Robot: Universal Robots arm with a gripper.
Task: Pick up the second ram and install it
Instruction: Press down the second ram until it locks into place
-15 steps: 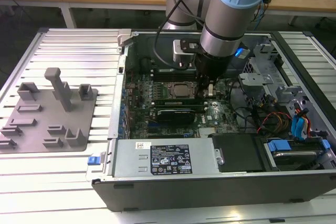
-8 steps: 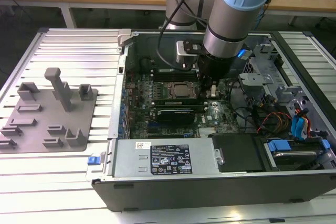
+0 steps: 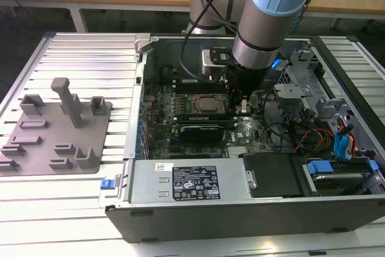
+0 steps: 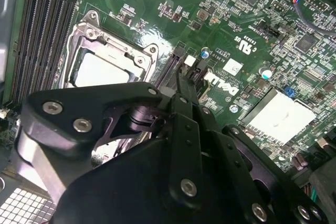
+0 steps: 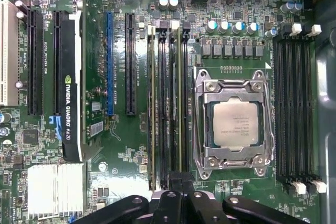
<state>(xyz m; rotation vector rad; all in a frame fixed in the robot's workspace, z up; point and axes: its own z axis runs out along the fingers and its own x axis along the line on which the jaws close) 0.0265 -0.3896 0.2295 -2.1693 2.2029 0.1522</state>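
In the exterior view my gripper [image 3: 242,105] reaches down into the open computer case [image 3: 252,212], low over the motherboard beside the processor. In the first wrist view the second ram [image 5: 182,103] stands edge-on in a memory slot as a thin green strip. My gripper [image 5: 178,183] sits at that strip's near end with its black fingers pressed together. The second wrist view shows the gripper [image 4: 181,77] by a white slot latch [image 4: 189,61]. Whether the tips touch the stick I cannot tell. Another thin stick [image 5: 152,103] stands two slots away.
The grey tray [image 3: 36,148] with raised blocks lies at the exterior view's left, outside the case. A processor socket [image 5: 236,124], several empty black memory slots [image 5: 294,103] and a graphics card [image 5: 68,77] flank the slot. Cables and drive bays [image 3: 325,130] fill the case's other side.
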